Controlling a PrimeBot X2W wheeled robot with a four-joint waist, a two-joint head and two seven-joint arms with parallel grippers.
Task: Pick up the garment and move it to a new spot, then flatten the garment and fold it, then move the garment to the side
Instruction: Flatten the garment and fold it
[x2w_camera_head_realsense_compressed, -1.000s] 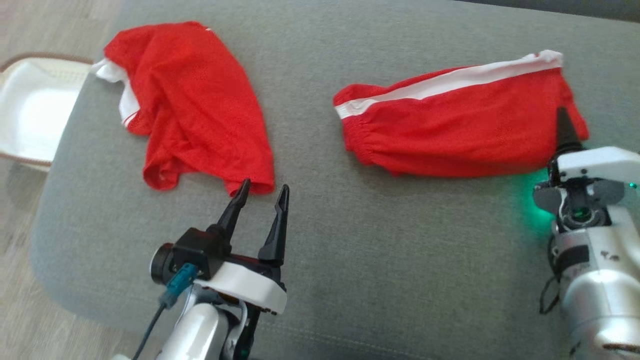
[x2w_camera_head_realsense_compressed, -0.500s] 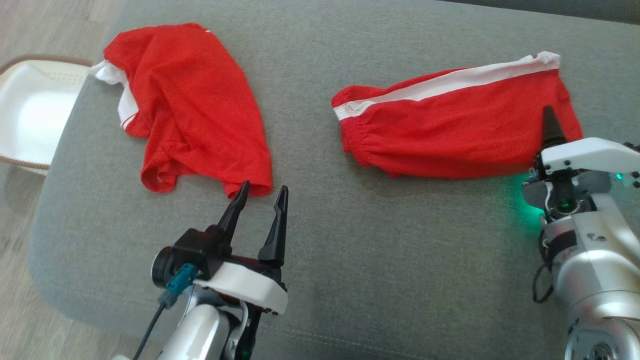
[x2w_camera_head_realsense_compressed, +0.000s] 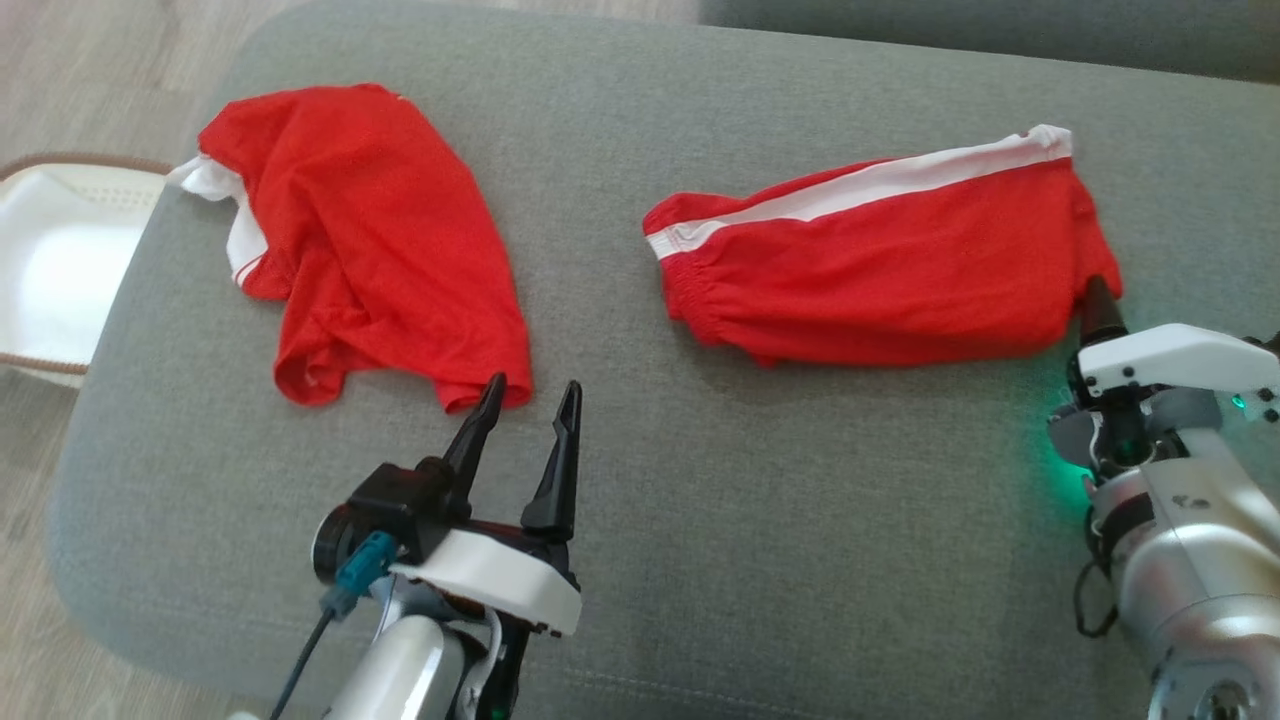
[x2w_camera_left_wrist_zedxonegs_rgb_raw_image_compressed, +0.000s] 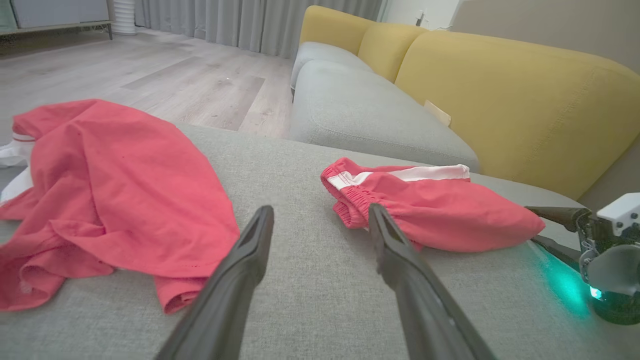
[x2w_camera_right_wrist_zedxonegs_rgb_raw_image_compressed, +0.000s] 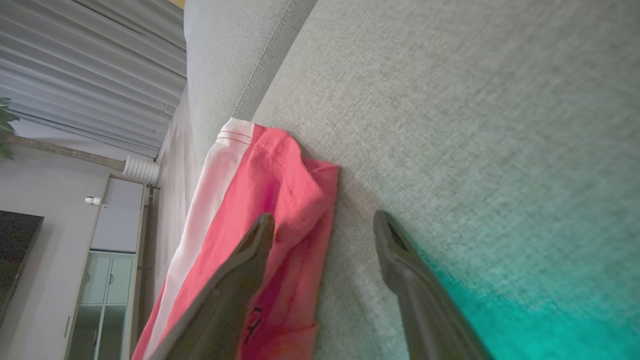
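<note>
Shorts (x2w_camera_head_realsense_compressed: 880, 270) lay on the right; your right gripper (x2w_camera_right_wrist_zedxonegs_rgb_raw_image_compressed: 324, 220) gaped empty over their right edge. Your left gripper (x2w_camera_head_realsense_compressed: 533, 388), also wide open and empty, sat just beside the shirt (x2w_camera_head_realsense_compressed: 370, 240).

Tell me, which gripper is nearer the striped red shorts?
Right. The right gripper straddles the edge of the striped shorts; the left gripper is apart, by the crumpled garment.

Two red garments (x2w_camera_head_realsense_compressed: 370, 240) (x2w_camera_head_realsense_compressed: 880, 270), two grippers (x2w_camera_head_realsense_compressed: 533, 387) (x2w_camera_right_wrist_zedxonegs_rgb_raw_image_compressed: 325, 220)
</note>
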